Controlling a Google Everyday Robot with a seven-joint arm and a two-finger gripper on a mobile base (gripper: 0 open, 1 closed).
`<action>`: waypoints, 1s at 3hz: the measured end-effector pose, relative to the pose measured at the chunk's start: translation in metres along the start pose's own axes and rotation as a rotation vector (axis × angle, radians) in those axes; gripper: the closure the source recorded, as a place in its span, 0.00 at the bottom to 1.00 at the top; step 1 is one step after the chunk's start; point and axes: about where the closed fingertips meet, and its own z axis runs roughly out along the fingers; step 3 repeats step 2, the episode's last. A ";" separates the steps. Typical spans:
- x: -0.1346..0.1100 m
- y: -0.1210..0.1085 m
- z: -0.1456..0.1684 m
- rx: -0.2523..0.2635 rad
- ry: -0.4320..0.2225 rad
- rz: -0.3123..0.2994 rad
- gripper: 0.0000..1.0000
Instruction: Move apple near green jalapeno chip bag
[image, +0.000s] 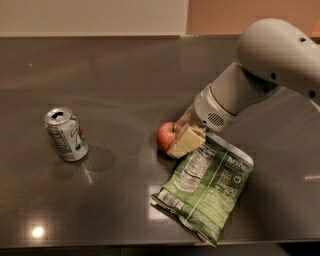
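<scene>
The small red apple (164, 136) is at the middle of the dark table, just left of the top edge of the green jalapeno chip bag (207, 185). The bag lies flat with its white nutrition label up. My gripper (176, 137) reaches down from the right and is opening at the apple. One cream fingertip (186, 142) covers the apple's right side; the other finger is hidden behind it. The apple is at table level, almost touching the bag's upper left corner.
A silver-green soda can (66, 133) stands upright at the left. The white arm (270, 65) crosses the right side above the bag. The table's front edge (100, 246) runs along the bottom, and a wall lies behind the far edge.
</scene>
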 end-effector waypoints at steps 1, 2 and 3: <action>-0.002 0.001 0.000 0.000 0.001 -0.004 0.00; -0.002 0.001 0.000 0.000 0.001 -0.004 0.00; -0.002 0.001 0.000 0.000 0.001 -0.004 0.00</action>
